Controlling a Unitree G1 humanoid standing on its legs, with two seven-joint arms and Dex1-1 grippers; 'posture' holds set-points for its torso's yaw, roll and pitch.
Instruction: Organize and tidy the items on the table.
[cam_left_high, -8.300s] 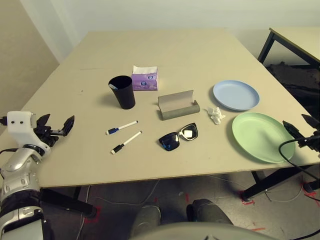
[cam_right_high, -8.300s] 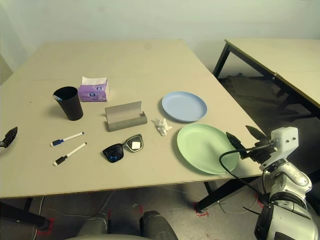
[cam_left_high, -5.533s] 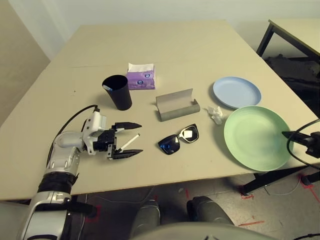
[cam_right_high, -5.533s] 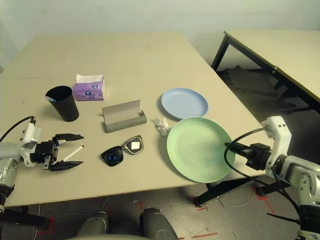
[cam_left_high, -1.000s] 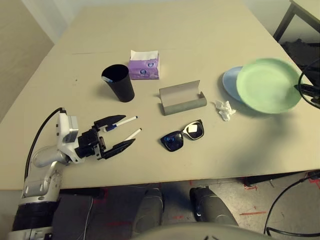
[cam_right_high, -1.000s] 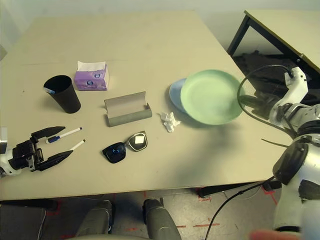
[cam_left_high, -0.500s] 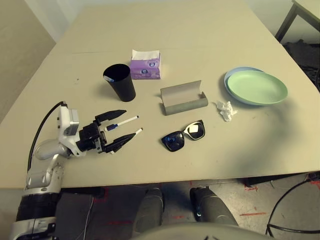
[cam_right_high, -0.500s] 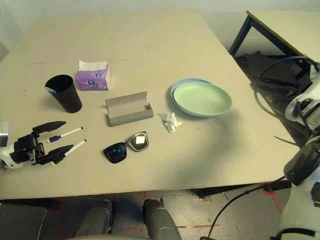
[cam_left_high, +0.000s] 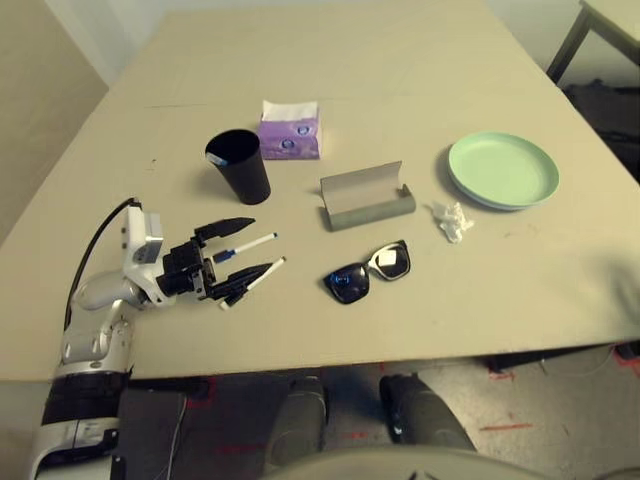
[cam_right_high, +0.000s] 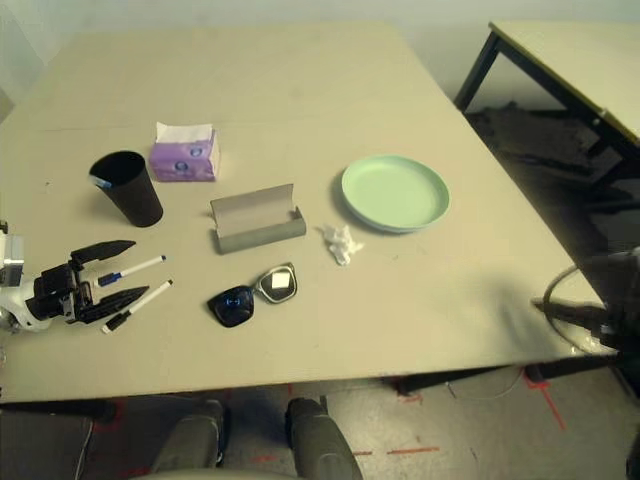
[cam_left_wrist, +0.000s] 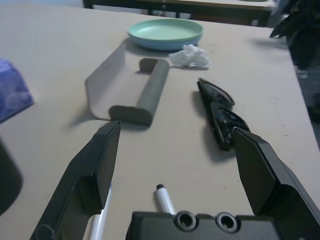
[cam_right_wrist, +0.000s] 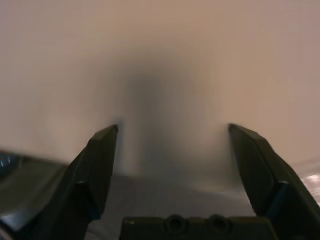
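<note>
Since the earlier frame, the large light-green plate (cam_left_high: 503, 169) has been stacked on the light-blue one at right of frame, and the right end effector (cam_right_wrist: 175, 165), jaws wide and empty, has withdrawn. Left end effector (cam_left_high: 243, 271), wide open and empty, brackets two white dark-capped markers (cam_left_high: 247, 270) at lower left of the beige bench (cam_left_high: 400, 60). Marker long axes run roughly in line with its fingers; left arm is nearer.

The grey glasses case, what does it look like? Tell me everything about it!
The grey oblong glasses case lies open near the middle of the beige table. Its rounded, matte grey body rests flat, and a thin flap-like lid stands up along its far side. The inside can be seen from here and looks empty. Nothing touches it: the black sunglasses lie just in front of it, the crumpled white tissue lies to its right, and the black cup stands to its left.
</note>
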